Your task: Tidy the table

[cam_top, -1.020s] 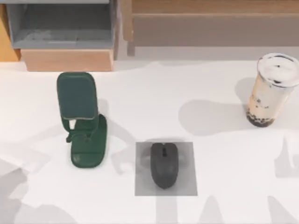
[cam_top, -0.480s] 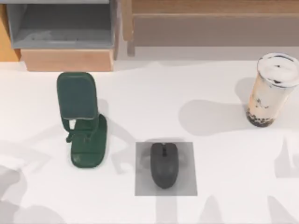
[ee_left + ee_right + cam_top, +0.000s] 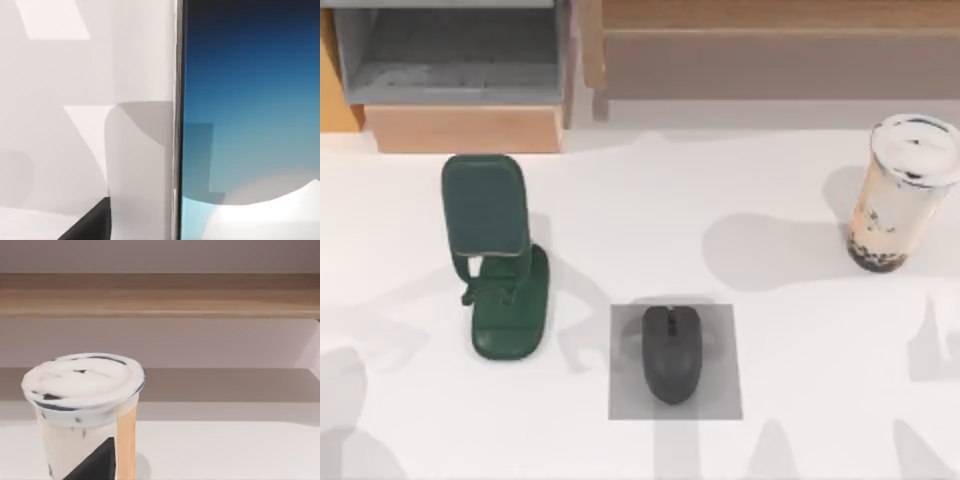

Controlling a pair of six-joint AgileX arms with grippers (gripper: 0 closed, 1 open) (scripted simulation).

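The broad white table (image 3: 640, 210) spans my top view, bearing a dark green phone stand (image 3: 495, 255) left, a black mouse (image 3: 671, 353) on a grey square mat (image 3: 720, 395), and a lidded bubble-tea cup (image 3: 900, 195) right. Neither claw's state can I tell.

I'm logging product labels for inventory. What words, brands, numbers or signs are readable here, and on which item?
None readable: the green phone stand, dark grey computer mouse, grey square mat and lidded bubble tea cup carry no visible text; the cup's dark marks are shapes, not letters.

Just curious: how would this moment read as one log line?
table | stand left | mouse on mat | cup upright, right
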